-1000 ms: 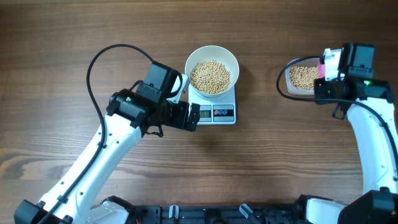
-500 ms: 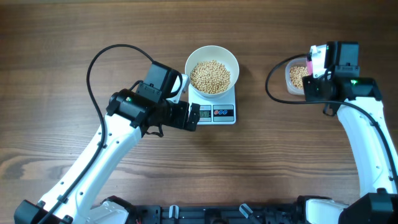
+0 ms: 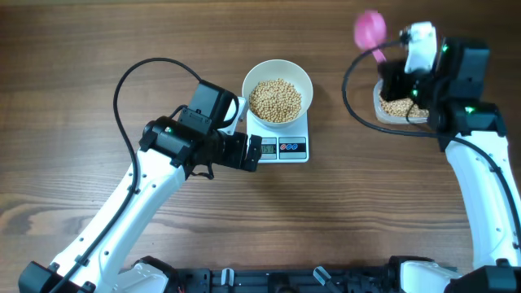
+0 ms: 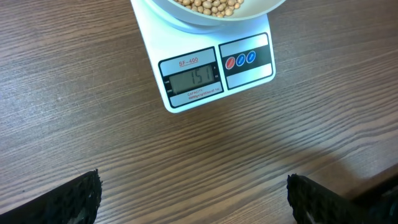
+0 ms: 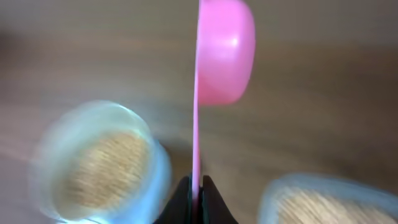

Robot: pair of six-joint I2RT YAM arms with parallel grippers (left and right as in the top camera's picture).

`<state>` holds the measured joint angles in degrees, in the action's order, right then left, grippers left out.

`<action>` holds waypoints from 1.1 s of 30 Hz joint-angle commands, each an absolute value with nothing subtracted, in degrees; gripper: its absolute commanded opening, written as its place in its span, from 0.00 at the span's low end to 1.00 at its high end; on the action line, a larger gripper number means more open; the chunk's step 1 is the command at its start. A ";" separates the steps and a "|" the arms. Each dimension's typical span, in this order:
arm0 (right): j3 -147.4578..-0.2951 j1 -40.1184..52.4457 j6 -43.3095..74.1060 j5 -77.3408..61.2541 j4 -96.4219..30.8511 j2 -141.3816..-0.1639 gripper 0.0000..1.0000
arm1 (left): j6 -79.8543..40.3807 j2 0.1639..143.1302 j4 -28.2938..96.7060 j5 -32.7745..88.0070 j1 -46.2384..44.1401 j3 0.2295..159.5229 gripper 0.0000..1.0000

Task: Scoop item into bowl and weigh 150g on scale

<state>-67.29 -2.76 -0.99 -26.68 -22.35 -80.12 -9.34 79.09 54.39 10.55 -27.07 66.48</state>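
The white bowl (image 3: 278, 75) holds a heap of tan beans (image 3: 275, 100) and stands on the small white scale (image 3: 281, 148). In the left wrist view the scale's display (image 4: 191, 78) is lit, with the bowl's underside (image 4: 205, 14) at the top edge. My left gripper (image 3: 255, 152) hovers open just left of the scale's front, its fingers (image 4: 69, 200) wide apart over bare wood. My right gripper (image 3: 389, 72) is shut on the handle of a pink scoop (image 3: 370, 30), whose cup (image 5: 225, 50) points away from it. The right wrist view is blurred.
A clear plastic tub (image 3: 379, 104) with more beans (image 3: 397, 107) sits at the right, partly under my right arm. The right wrist view shows the bowl (image 5: 99, 163) at lower left and the tub (image 5: 323, 202) at lower right, both blurred. A black cable (image 3: 138, 69) loops over the left arm.
My right arm has swung and tilted, bringing the pink scoop out from over the tub so its cup now points to the far left. The left arm has not moved.
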 commanded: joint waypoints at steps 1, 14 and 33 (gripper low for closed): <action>-68.95 -1.83 9.19 -43.81 -17.21 -79.75 0.04 | -9.47 79.31 54.43 11.25 -27.22 66.32 1.00; -68.88 15.90 -6.87 -17.74 -25.26 -80.68 0.04 | -9.47 79.31 54.43 11.25 -27.22 66.32 1.00; -69.56 19.51 -6.66 -14.28 -25.10 -82.65 0.04 | -9.47 79.31 54.43 11.25 -27.22 66.32 1.00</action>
<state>-67.68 20.51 -8.27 -16.21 -25.54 -85.49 -9.34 79.09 54.39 10.55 -27.05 66.48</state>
